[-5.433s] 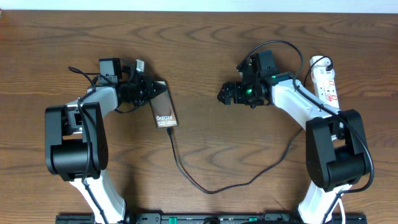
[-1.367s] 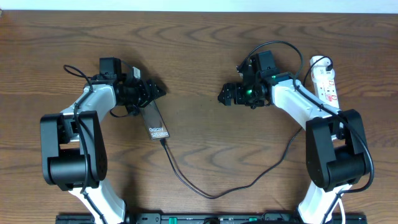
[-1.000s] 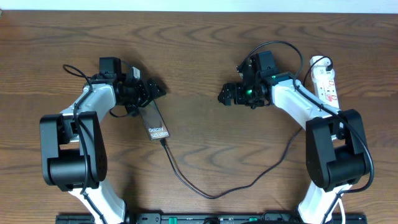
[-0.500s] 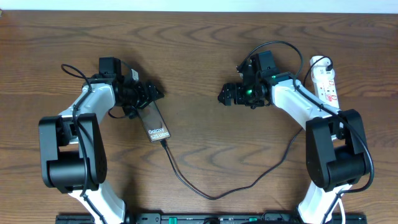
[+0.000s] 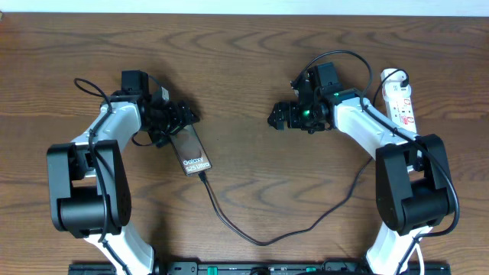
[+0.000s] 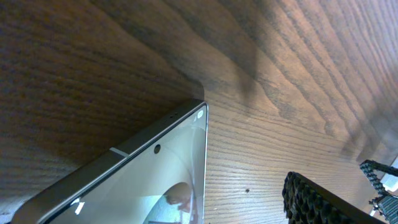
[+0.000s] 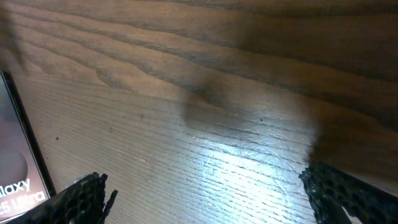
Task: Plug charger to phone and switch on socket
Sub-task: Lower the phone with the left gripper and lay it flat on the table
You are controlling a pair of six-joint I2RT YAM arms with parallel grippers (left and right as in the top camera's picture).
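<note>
The phone (image 5: 192, 152) lies flat on the wood, slanted, its white lettering toward the near end. Its far end sits at my left gripper (image 5: 186, 120), whose jaws stand open. In the left wrist view the phone (image 6: 143, 180) fills the lower left, and bare wood separates its edge from the one finger (image 6: 323, 202) that shows. The charger (image 5: 260, 240) is a thin black cable; its tip meets the phone's near end (image 5: 202, 176), then it loops toward the right. The socket (image 5: 402, 103) lies at the far right. My right gripper (image 5: 275, 118) hovers open over bare wood, holding nothing.
The right wrist view shows the phone's corner (image 7: 18, 174) at the left edge and wood between both fingers (image 7: 84, 198). Thick black arm cables (image 5: 344, 55) arch above the right arm. Both arm bases stand near the table's front edge.
The phone has turned and slid a little, its near end shifting left and toward the front; the left gripper nudged slightly left. The right arm has not moved.
</note>
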